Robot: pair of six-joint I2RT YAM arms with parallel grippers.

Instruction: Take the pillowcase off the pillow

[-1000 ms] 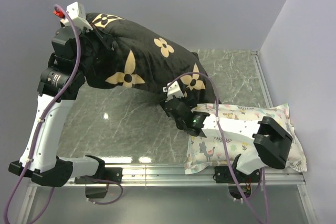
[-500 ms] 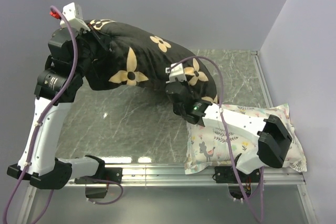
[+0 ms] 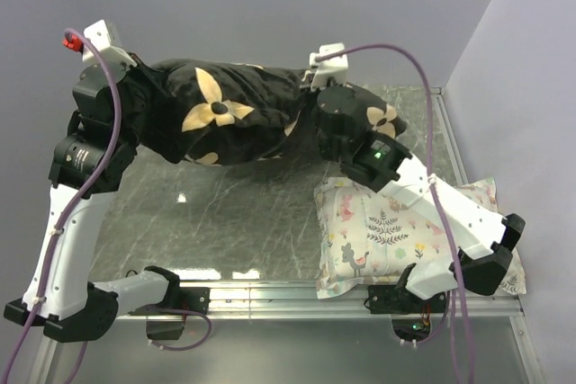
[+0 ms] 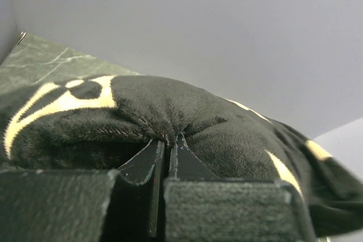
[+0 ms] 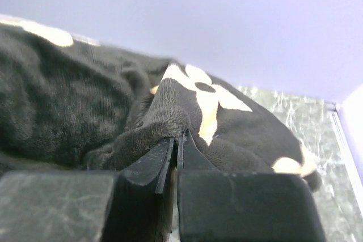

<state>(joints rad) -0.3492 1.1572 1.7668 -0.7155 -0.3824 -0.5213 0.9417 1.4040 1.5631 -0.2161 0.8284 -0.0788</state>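
Pinches a fold of the pillowcase (image 3: pixel 225 119) at one end with the left end effector (image 4: pixel 168 145), fingers pressed together on the plush, and grips the opposite end the same way with the right end effector (image 5: pixel 178 143), a tuft of black fabric caught between its closed fingers. Holds the bundle raised above the tabletop (image 3: pixel 234 204), with the long axis running straight from one end effector to the other, so neither arm is nearer: extends rightward from the left end effector, leftward from the right one. Hangs loose and empty between the two grips; the pillow itself is already out, lying on the tabletop. Cannot tell which end carries the opening, nor whether the drooping tail beyond the right end effector touches the tabletop. Likely calls for laying down on the tabletop. Hangs apart from the floral-print pillow (image 3: pixel 378 231) lying below the right end effector.
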